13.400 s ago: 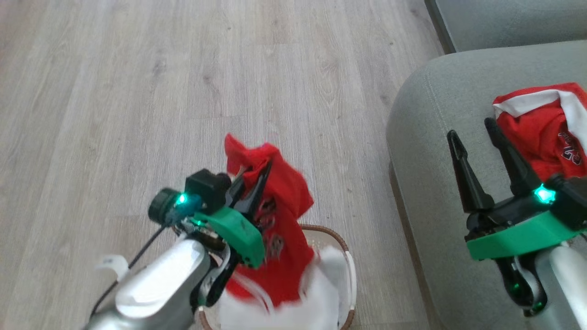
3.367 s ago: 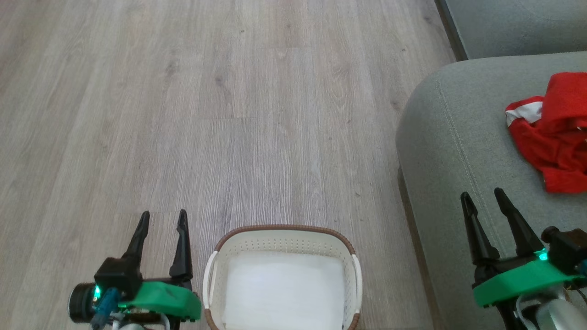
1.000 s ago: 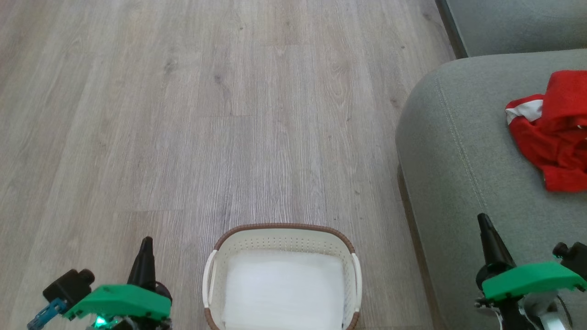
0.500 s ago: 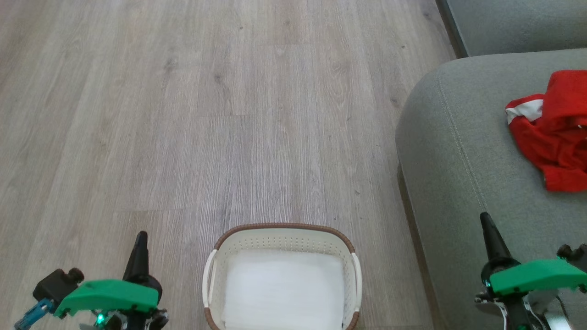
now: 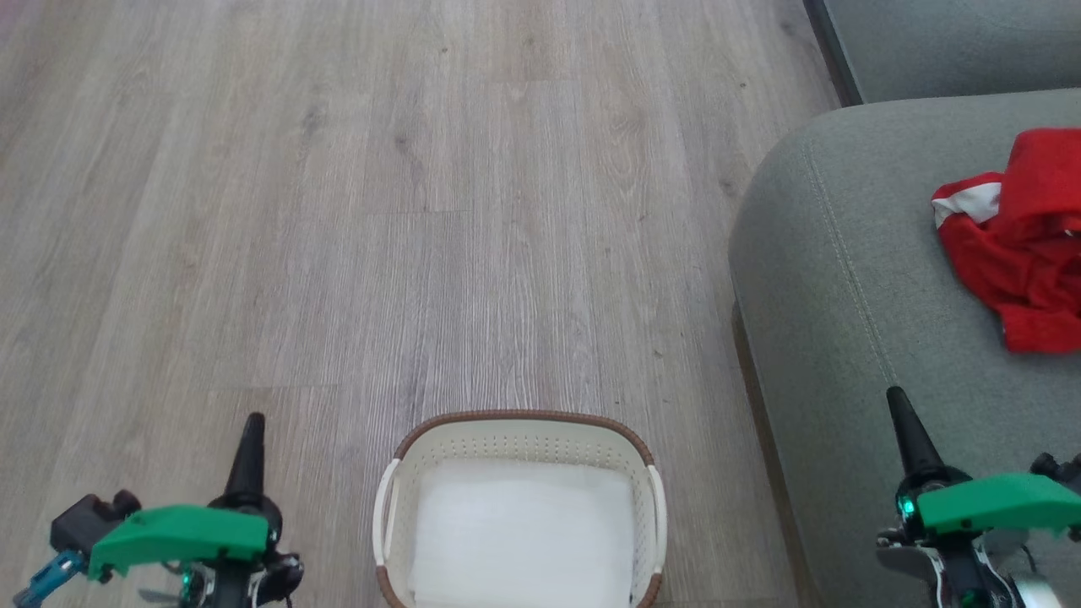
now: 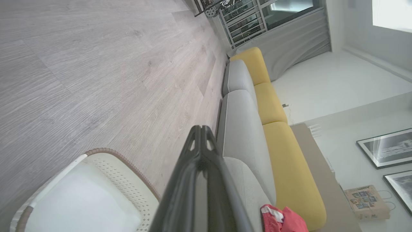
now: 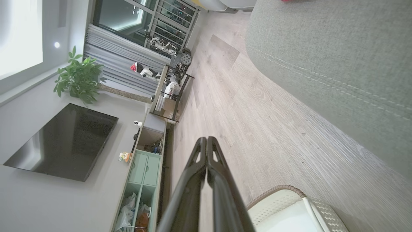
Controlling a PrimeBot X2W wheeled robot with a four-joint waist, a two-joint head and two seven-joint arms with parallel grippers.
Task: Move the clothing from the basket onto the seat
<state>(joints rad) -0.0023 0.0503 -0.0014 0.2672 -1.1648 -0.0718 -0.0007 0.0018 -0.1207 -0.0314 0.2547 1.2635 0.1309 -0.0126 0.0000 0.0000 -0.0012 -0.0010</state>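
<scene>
Left pincer (image 5: 252, 426) and right pincer (image 5: 897, 404), spread seconds ago, now sit clenched and empty flanking the basket (image 5: 524, 417), bare but for its lining (image 5: 524, 540); clothing (image 5: 1026, 253) lies heaped on the seat (image 5: 844, 295), so task looks done.

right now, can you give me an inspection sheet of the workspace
surface: wood floor, with the basket standing on it beside the seat
basket: no clothing inside, white lining showing
clothing: red heap lying on the seat
clutter: nothing seen
claws: left claw and right claw both shut, holding nothing
cables: blue plug at the left wrist
surroundings: yellow back cushions, television, potted plant
</scene>
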